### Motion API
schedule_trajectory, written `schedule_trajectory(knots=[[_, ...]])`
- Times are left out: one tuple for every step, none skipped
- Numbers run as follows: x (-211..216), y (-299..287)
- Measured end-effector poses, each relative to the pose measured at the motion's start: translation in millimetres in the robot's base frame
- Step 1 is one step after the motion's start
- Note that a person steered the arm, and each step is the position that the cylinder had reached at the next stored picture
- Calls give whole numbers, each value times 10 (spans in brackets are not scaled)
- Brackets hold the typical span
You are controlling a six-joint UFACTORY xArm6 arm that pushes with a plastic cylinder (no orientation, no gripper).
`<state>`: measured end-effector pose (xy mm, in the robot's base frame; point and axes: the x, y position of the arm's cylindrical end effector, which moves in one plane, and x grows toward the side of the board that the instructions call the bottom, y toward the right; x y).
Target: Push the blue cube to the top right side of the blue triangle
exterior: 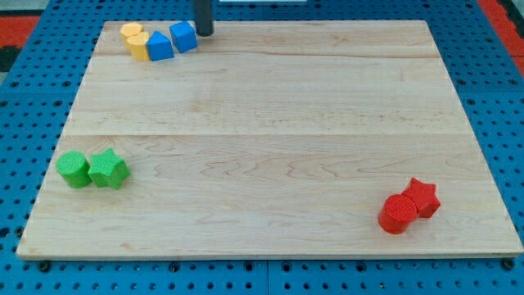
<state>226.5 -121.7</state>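
The blue cube (183,37) sits near the view's top left on the wooden board (270,139). The blue triangle (160,47) is close to it at its lower left. My tip (204,33) is right next to the cube's right side, at the board's top edge; whether it touches the cube I cannot tell. Two yellow blocks (135,39) sit against the left of the blue triangle.
A green cylinder (74,170) and a green star (108,169) sit together at the view's left. A red cylinder (397,214) and a red star (422,197) sit together at the view's bottom right. A blue pegboard (499,98) surrounds the board.
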Motion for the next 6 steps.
schedule_trajectory(knots=[[48, 38], [48, 120], [48, 160], [48, 190], [48, 253], [69, 432]])
